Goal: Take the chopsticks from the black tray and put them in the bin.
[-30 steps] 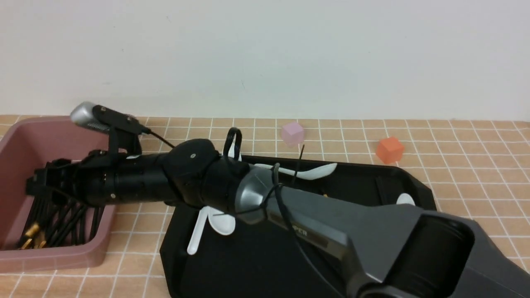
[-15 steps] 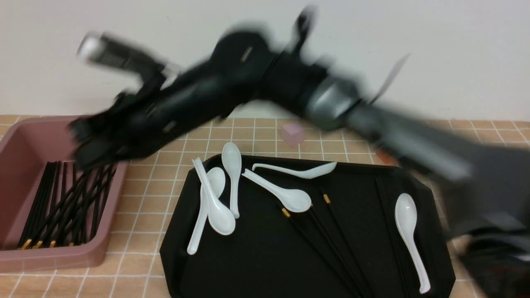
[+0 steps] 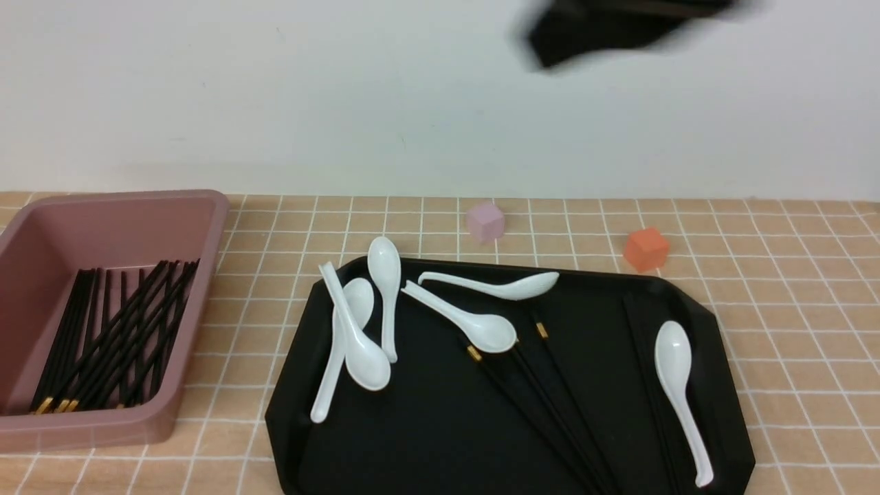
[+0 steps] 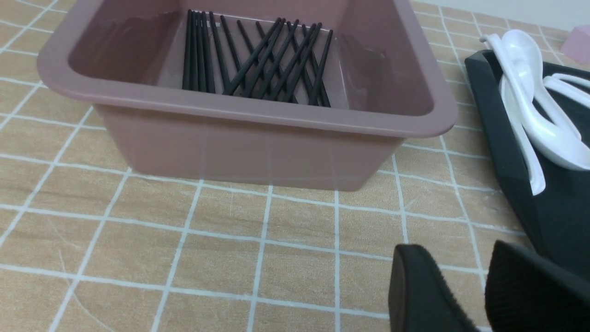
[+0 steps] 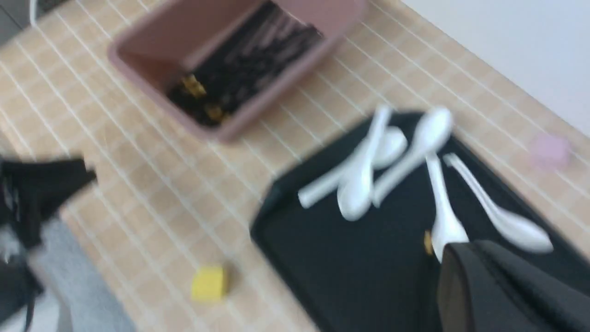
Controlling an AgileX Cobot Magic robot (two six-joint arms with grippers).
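Note:
Several black chopsticks (image 3: 110, 337) with gold bands lie in the dusty-pink bin (image 3: 103, 426) at the left, also seen in the left wrist view (image 4: 258, 60). More chopsticks (image 3: 543, 399) lie on the black tray (image 3: 426, 440), partly under a spoon, and a pair (image 3: 646, 357) lies near its right side. My right gripper (image 5: 474, 251) is high above the tray, shut and empty. In the front view only a blurred dark part of the right arm (image 3: 619, 27) shows at the top. My left gripper (image 4: 456, 258) is low over the tiles, in front of the bin (image 4: 258, 152), open with nothing between its fingers.
Several white soup spoons (image 3: 361, 344) lie across the tray, one (image 3: 677, 385) at its right side. A pink cube (image 3: 485, 221) and an orange cube (image 3: 646, 249) sit behind the tray. A yellow cube (image 5: 209, 283) sits on the tiles near the tray's front corner.
My right arm has lifted out of the bin and swung fast up and to the right, leaving the front view's middle. The chopsticks stay in the bin. The left arm is still.

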